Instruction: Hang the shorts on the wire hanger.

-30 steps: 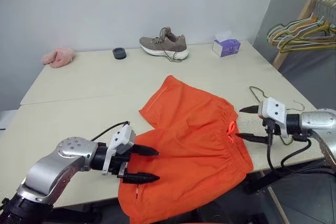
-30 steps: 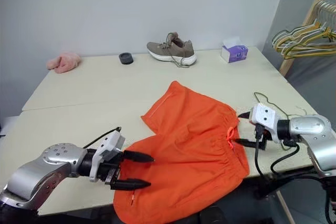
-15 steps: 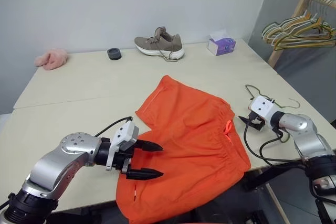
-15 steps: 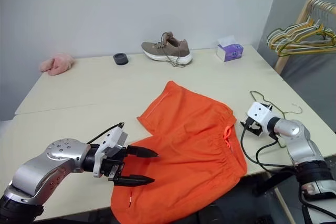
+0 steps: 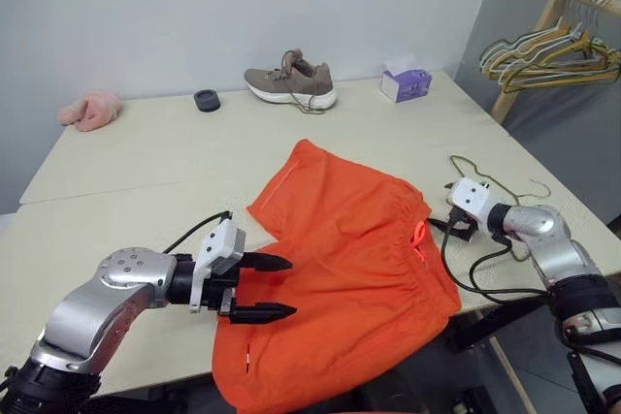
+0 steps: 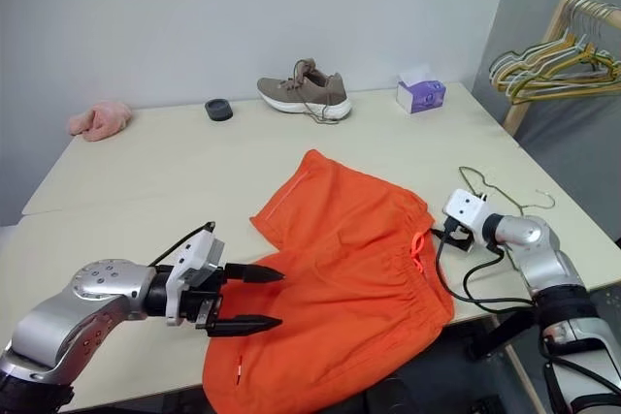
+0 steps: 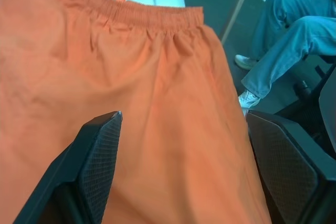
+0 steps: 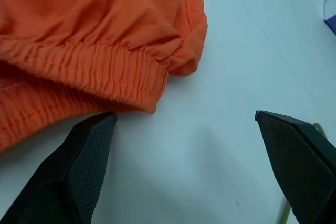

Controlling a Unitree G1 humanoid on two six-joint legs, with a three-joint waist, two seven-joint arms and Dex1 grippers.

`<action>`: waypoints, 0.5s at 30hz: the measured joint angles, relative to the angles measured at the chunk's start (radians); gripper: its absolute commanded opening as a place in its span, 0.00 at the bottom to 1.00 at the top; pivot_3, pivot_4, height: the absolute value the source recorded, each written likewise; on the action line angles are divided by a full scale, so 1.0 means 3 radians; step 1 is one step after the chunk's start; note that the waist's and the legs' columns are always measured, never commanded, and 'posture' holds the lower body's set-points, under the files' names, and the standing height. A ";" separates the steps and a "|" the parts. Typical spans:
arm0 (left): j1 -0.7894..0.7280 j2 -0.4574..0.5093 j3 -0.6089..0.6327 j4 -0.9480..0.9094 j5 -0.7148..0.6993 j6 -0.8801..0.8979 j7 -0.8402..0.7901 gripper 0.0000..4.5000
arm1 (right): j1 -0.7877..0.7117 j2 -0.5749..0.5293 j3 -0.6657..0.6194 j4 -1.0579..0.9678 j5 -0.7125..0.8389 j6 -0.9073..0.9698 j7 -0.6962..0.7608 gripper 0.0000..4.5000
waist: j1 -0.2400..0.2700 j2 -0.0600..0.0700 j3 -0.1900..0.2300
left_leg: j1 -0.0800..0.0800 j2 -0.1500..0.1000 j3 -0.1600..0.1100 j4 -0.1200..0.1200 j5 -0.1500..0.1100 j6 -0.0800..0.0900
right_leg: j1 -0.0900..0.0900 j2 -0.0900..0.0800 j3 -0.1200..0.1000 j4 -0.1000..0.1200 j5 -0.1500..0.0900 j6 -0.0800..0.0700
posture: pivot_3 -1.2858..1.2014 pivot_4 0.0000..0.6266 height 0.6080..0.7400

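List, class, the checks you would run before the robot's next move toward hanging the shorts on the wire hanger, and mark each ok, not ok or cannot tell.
1. Right gripper open: ok.
2. Right gripper close to the waistband of the shorts: ok, one finger sits beside the waistband corner.
3. Shorts gripped: not ok, both grippers empty.
4. Left gripper open above the shorts: ok.
5. Wire hanger lying free on the table: ok, just beyond the right gripper.
6. Shorts fully on the table: not ok, the near part hangs over the edge.
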 measured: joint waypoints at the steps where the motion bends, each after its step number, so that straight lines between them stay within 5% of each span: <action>1: 0.0011 0.0000 0.0004 0.0000 0.0004 -0.0015 -0.0001 0.88 | 0.0020 -0.0004 -0.0006 -0.0044 0.0029 0.0029 0.0023 1.00 | 0.0001 -0.0001 -0.0001 | 0.0001 0.0000 -0.0001 0.0000 0.0000 0.0000 | 0.0001 0.0000 -0.0001 0.0000 0.0000 0.0000 | 0.44 0.04 1.00; 15: -0.0032 0.0016 0.0024 -0.0081 0.0011 0.0057 0.0020 0.88 | 0.0248 -0.0036 -0.0102 -0.0541 0.0252 0.0482 0.0248 1.00 | 0.0006 -0.0001 -0.0002 | 0.0000 0.0000 0.0000 0.0001 0.0000 0.0000 | 0.0001 0.0000 -0.0001 0.0000 0.0000 0.0002 | 0.45 0.03 1.00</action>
